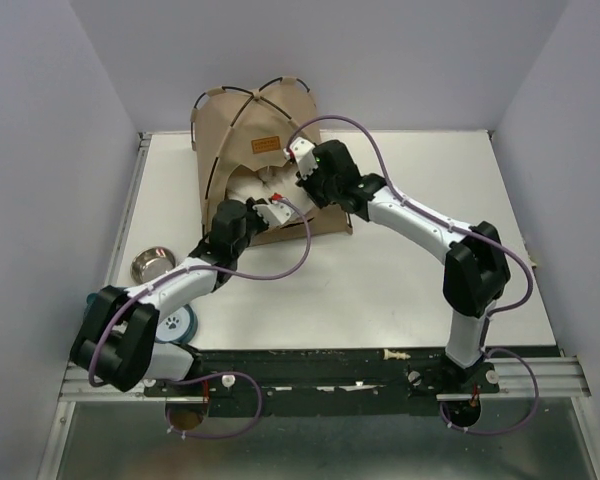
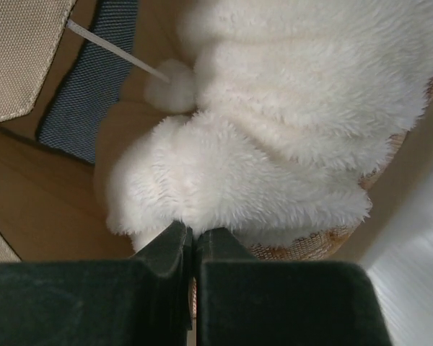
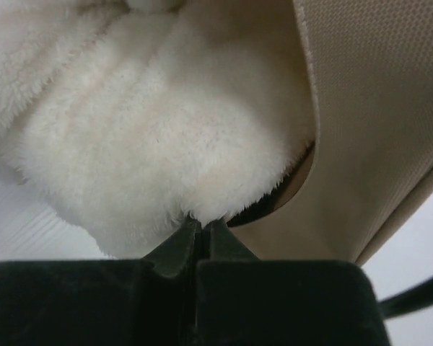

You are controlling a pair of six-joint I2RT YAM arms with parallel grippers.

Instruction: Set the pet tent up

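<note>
Now L claw (image 2: 193, 234) & R claw (image 3: 200, 223) each pinch white cushion (image 2: 274, 130) edge, jaws pressed together, at pet tent (image 1: 235, 135) mouth.

The white table (image 1: 400, 280) carries the tan pet tent (image 1: 242, 130) at its far edge, left of centre. A steel bowl (image 1: 152, 264) sits by the left edge. Near the near-left corner lies a blue-and-white paw-print item (image 1: 177, 323), perhaps a dish.
</note>
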